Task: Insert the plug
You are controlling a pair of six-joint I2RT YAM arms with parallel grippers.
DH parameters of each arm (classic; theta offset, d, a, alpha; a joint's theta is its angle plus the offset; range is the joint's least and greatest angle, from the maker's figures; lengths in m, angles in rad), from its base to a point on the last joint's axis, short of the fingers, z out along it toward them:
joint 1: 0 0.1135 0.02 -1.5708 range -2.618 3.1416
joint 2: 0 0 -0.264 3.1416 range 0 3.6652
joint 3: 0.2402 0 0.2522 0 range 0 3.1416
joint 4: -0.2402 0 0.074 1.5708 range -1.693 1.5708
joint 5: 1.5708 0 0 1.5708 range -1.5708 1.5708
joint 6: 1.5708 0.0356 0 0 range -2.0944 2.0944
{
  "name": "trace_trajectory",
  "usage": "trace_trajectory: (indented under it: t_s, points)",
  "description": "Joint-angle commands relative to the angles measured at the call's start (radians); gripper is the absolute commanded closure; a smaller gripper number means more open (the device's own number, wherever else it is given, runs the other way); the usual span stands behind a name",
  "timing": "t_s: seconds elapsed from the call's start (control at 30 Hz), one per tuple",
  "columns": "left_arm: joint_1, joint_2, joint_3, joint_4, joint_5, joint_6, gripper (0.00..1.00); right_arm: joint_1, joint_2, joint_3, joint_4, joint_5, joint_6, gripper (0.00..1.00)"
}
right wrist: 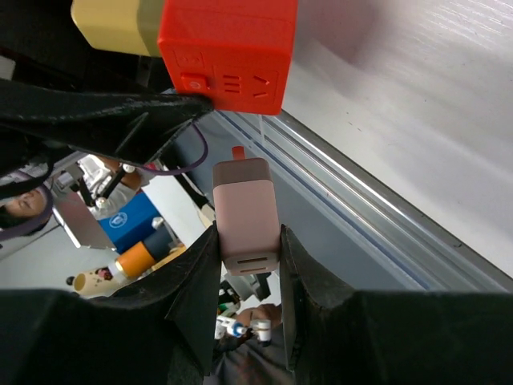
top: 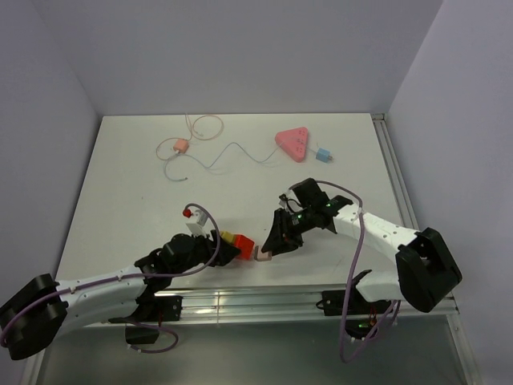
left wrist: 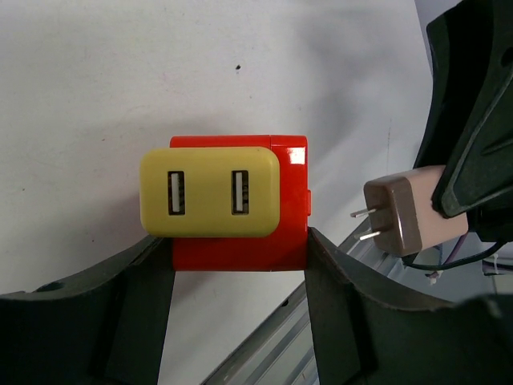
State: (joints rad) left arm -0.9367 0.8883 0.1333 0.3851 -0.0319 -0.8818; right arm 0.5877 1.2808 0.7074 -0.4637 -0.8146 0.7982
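Observation:
A tiny light blue block lies far back on the table beside the right corner of the pink triangular socket strip (top: 292, 143), away from both grippers. My left gripper (top: 233, 248) (left wrist: 239, 241) is shut on a red block (left wrist: 292, 184) (right wrist: 228, 48) with a yellow two-port part (left wrist: 210, 192) on it. My right gripper (top: 269, 249) (right wrist: 247, 241) is shut on the plug, a pink two-pronged adapter (right wrist: 244, 200) (left wrist: 401, 212). The adapter's prongs point at the red block's side, a small gap away.
A small orange-pink block (top: 181, 146) with a thin looping cable (top: 232, 152) lies at the back left. A metal rail (top: 264, 301) runs along the table's near edge, just under both grippers. Walls close in the table on three sides.

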Motion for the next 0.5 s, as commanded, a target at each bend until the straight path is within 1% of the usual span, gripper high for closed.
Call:
trace_trajectory:
  t_s: [0.0,0.27,0.47]
  points:
    - [-0.024,-0.012,-0.008,0.089,-0.051,-0.023,0.99,0.011,0.043,0.072,0.023,-0.026,0.036,1.0]
    - [-0.057,0.058,0.014,0.043,-0.097,-0.091,1.0,0.018,0.14,0.135,0.01,0.0,0.041,1.0]
    - [-0.074,0.052,0.019,0.023,-0.132,-0.103,1.0,0.038,0.184,0.162,-0.001,0.014,0.044,1.0]
